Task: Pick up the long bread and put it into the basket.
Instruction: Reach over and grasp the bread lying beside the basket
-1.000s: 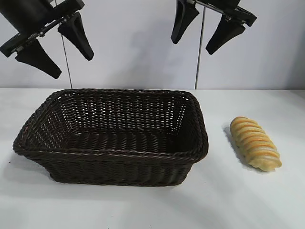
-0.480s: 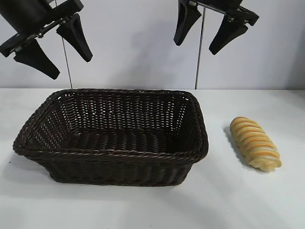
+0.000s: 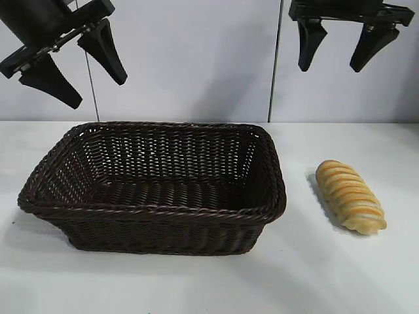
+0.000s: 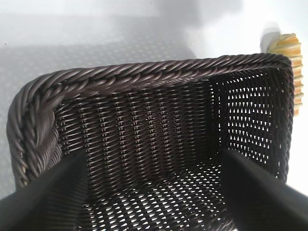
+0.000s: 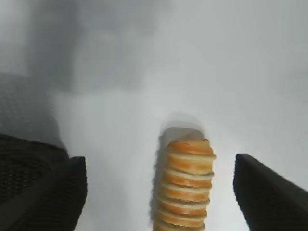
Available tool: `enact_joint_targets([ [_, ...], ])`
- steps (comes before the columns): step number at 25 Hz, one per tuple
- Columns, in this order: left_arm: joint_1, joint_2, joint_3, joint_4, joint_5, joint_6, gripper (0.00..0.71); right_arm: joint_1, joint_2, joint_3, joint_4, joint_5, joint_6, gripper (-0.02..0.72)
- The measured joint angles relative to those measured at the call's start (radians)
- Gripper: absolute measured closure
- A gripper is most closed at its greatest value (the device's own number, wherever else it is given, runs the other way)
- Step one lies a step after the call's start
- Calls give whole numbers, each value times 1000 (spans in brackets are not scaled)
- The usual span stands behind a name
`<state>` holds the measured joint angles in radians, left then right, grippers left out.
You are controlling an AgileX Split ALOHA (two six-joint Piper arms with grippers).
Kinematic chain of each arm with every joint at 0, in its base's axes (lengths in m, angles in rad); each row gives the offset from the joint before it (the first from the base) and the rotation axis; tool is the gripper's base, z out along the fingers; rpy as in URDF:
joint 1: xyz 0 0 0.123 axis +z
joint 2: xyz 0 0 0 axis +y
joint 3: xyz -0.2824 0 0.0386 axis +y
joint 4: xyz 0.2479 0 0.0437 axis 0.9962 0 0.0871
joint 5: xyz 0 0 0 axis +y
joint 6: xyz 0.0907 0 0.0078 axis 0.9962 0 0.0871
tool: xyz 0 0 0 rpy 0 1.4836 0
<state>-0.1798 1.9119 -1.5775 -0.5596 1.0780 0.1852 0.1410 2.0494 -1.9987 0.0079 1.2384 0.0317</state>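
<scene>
The long bread (image 3: pixel 350 195), golden-yellow with orange-brown ridges, lies on the white table to the right of the basket (image 3: pixel 157 216). The basket is dark brown wicker, large, and has nothing inside. My right gripper (image 3: pixel 339 65) hangs open and empty high above the bread. In the right wrist view the bread (image 5: pixel 185 187) lies far below, in line with the gap between my open fingers (image 5: pixel 269 192). My left gripper (image 3: pixel 91 88) is open and empty, high above the basket's left end. The left wrist view looks down into the basket (image 4: pixel 144 72), with the bread's end (image 4: pixel 291 57) beyond its far rim.
The white table (image 3: pixel 209 288) runs to a pale back wall with a vertical seam. Nothing else stands on it. There is bare table in front of the basket and around the bread.
My right gripper has moved to the right and turned, from above the basket's right end to above the bread. The left gripper, basket and bread have not moved.
</scene>
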Motion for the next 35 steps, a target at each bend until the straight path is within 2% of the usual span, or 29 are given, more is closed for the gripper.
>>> enact_joint_targets([
  [22, 0, 0, 0, 0, 2, 0, 158, 0, 0, 353, -8, -10, 25, 104],
  [29, 0, 0, 0, 0, 2, 0, 158, 0, 0, 407, -19, -85, 73, 104],
  [35, 0, 0, 0, 0, 3, 1, 158, 0, 15, 410, -22, -96, 79, 104],
])
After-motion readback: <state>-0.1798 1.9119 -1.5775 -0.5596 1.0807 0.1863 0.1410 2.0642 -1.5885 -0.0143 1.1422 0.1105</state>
